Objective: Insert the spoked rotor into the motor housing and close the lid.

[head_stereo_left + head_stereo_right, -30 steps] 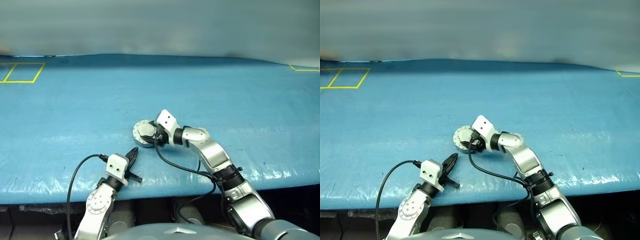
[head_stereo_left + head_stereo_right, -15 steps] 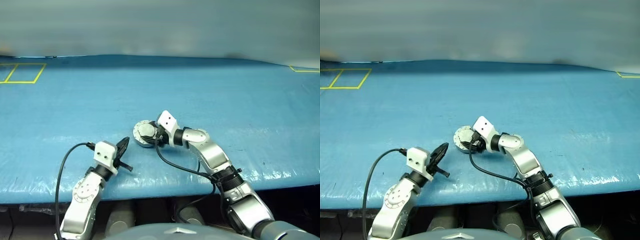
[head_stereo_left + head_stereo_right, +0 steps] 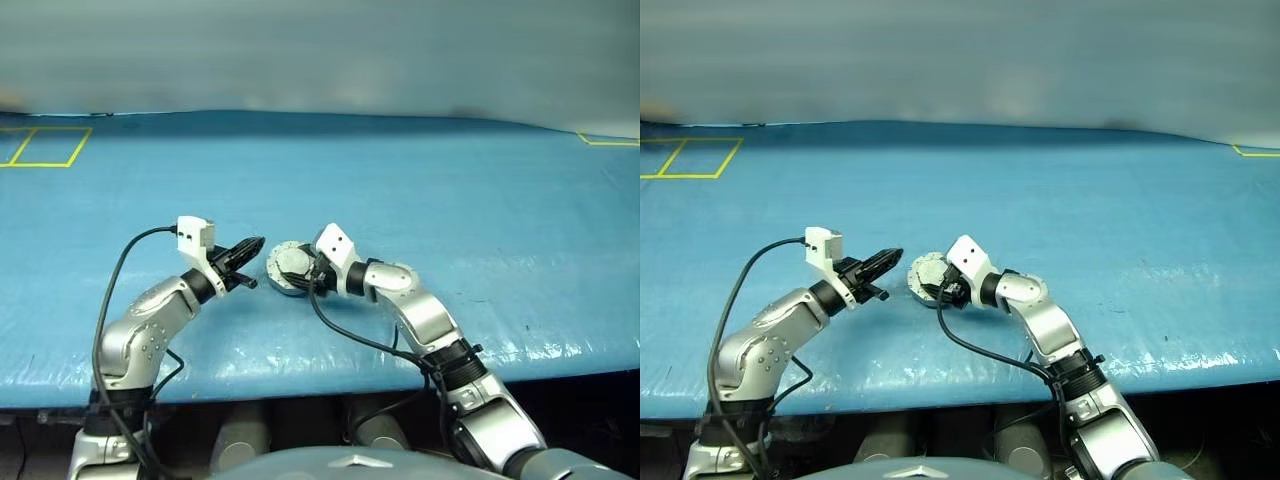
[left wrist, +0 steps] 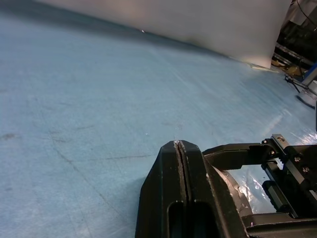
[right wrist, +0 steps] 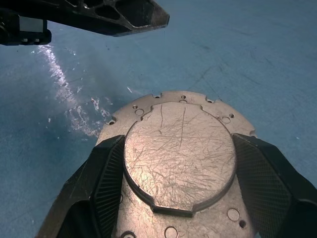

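My right gripper (image 3: 303, 271) clasps the motor housing (image 5: 168, 198) at mid-frame, one finger (image 5: 106, 183) on each side of it. The lid (image 5: 179, 156) is down, its plain scratched outer face up. My left gripper (image 3: 248, 249) is clenched and empty, its tip just left of the housing and above the blue table (image 3: 480, 190). I judge the lid closed; the rotor would be inside, though I cannot see it. More seems left than letting go, as my left gripper is moving in toward the housing.
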{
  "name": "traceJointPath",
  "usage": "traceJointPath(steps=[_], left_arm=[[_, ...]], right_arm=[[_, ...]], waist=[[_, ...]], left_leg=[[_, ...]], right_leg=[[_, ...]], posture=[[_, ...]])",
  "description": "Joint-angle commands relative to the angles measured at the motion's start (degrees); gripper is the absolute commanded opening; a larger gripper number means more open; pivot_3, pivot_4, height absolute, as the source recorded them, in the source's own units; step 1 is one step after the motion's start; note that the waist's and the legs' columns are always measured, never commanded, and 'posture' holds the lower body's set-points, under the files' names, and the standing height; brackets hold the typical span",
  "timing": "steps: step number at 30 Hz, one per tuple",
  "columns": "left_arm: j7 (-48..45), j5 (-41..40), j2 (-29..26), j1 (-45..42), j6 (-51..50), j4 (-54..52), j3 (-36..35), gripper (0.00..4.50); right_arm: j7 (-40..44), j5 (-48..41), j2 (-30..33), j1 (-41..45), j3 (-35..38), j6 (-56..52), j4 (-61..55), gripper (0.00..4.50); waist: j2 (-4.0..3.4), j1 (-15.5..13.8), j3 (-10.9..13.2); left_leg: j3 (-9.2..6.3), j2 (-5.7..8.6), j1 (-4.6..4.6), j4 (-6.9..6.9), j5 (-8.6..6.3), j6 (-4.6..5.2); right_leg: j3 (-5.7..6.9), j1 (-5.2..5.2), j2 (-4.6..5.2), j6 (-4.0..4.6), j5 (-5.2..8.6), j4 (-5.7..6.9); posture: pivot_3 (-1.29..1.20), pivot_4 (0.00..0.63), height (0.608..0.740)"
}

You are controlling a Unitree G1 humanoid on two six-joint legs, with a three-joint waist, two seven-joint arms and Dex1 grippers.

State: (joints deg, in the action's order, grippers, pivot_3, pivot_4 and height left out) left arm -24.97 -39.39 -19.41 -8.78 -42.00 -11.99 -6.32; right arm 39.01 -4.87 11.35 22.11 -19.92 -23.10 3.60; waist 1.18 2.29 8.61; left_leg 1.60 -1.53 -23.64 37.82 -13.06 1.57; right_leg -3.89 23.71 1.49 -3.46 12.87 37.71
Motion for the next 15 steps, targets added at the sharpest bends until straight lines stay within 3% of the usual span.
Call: traceJointPath(steps=[1,14,15], left_arm=[[0.1,0.9,0.6,-1.4,-0.8,1.4,1.1,0.00],[-0.9,6.2,0.6,-1.9,-3.1,3.9,6.7,0.00],[-1.0,6.5,0.6,-1.9,-3.1,3.8,6.8,0.00]], right_arm=[[-0.1,0.2,0.0,-1.3,-0.7,-1.3,-0.2,3.02],[0.2,-1.6,-0.2,-3.5,-0.2,-3.3,-3.3,3.02],[-0.1,-1.8,-0.2,-4.3,0.0,-3.6,-4.4,3.37]], waist=[[0.01,0.0,0.0],[0.04,-0.2,0.0],[0.06,-0.3,0.0]], left_leg=[[-0.01,0.00,0.00,-0.01,0.00,0.00],[-0.05,-0.07,0.01,-0.03,0.01,-0.04],[-0.06,-0.07,0.00,-0.03,0.01,-0.04]], right_leg=[[0.00,0.01,0.00,0.01,0.00,0.00],[-0.01,-0.01,0.04,0.12,0.00,-0.01],[-0.01,-0.02,0.05,0.12,0.00,-0.03]], posture=[[0.00,0.150,0.740],[0.00,0.150,0.740],[0.00,0.150,0.740]])
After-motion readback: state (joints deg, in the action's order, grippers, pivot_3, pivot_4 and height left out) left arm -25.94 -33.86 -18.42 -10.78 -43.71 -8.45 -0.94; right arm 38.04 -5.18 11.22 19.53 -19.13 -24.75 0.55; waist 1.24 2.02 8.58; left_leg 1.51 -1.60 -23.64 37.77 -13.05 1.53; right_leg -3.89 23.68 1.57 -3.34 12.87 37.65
